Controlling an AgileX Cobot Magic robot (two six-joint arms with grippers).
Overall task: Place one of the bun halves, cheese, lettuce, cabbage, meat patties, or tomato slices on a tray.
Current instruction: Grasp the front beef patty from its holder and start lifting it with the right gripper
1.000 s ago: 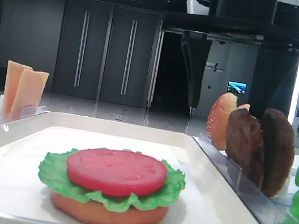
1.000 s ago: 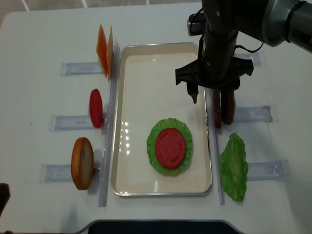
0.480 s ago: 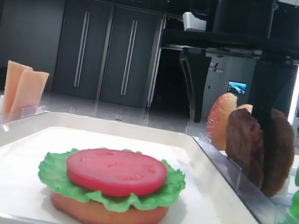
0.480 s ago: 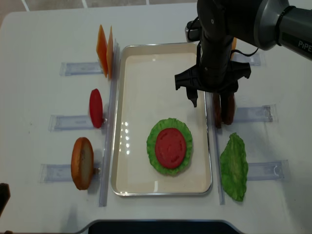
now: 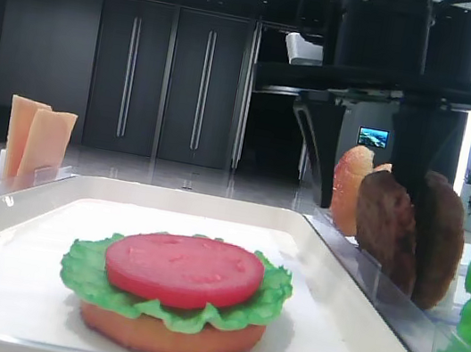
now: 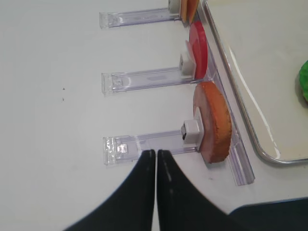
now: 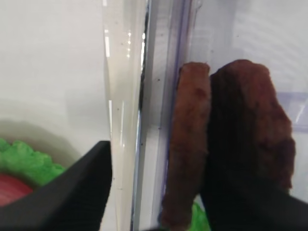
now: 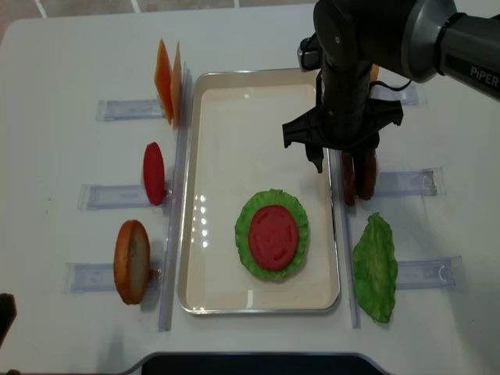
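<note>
Tomato slice (image 8: 273,236) on lettuce (image 8: 272,234) in tray (image 8: 234,117); patties (image 8: 357,176) right of tray; cheese (image 8: 168,82) left.

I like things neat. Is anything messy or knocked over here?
Nothing looks spilled or knocked over. The two meat patties stand slightly apart in their holder, right beside the white tray.

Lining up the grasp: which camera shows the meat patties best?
Right wrist: the meat patties fill it, upright, side by side, one finger either side of the left one. Low front view shows them at a slant; overhead mostly arm-covered; left wrist, none.
</note>
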